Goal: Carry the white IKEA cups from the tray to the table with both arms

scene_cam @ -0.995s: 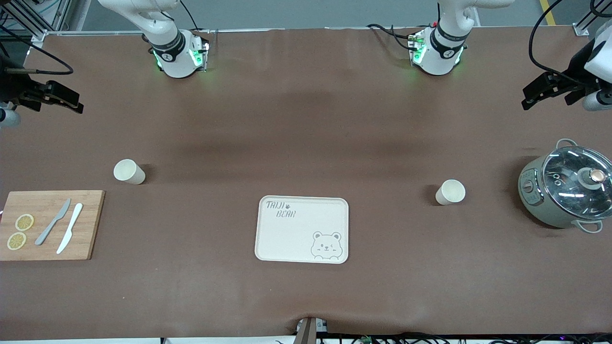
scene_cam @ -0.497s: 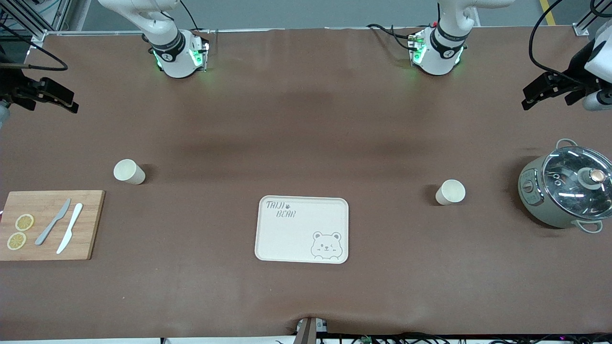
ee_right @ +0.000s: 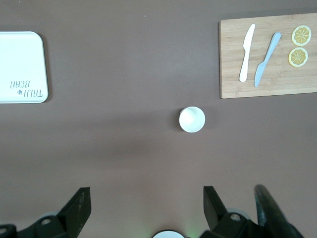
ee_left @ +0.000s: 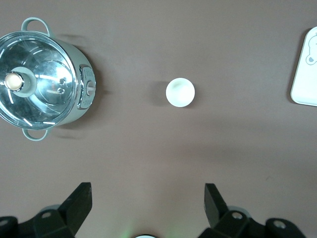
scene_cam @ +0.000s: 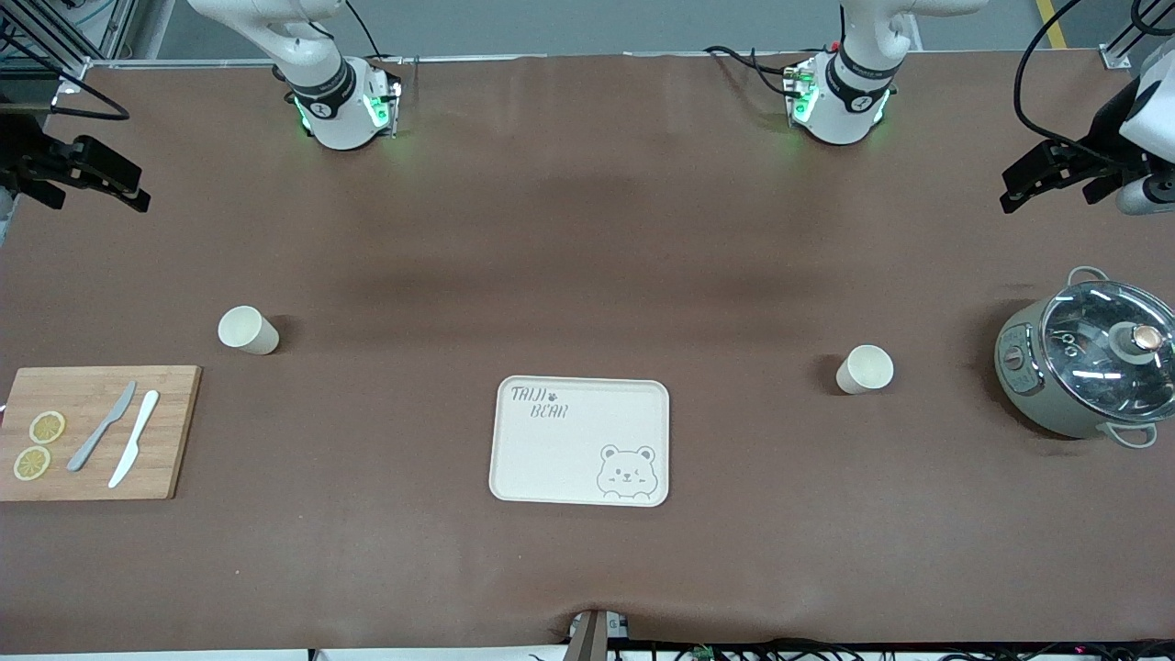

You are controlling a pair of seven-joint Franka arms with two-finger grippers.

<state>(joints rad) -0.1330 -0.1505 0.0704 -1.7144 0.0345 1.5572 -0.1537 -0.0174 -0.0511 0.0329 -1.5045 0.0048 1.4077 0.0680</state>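
Observation:
Two white IKEA cups stand upright on the brown table. One cup (scene_cam: 248, 330) is toward the right arm's end, just farther from the front camera than the wooden board; it also shows in the right wrist view (ee_right: 192, 119). The other cup (scene_cam: 864, 369) stands between the bear tray (scene_cam: 580, 441) and the pot, and shows in the left wrist view (ee_left: 180, 92). My right gripper (scene_cam: 138, 188) hangs high at its end of the table, open and empty (ee_right: 146, 194). My left gripper (scene_cam: 1014, 188) hangs high over the other end, open and empty (ee_left: 147, 191).
A wooden cutting board (scene_cam: 170, 431) with two knives and two lemon slices lies at the right arm's end. A grey pot with a glass lid (scene_cam: 1088, 358) stands at the left arm's end. The arm bases (scene_cam: 340, 110) stand along the table's back edge.
The right gripper has drifted a little toward the base side of the table, and the left gripper has stayed where it was. Both cups have stayed put.

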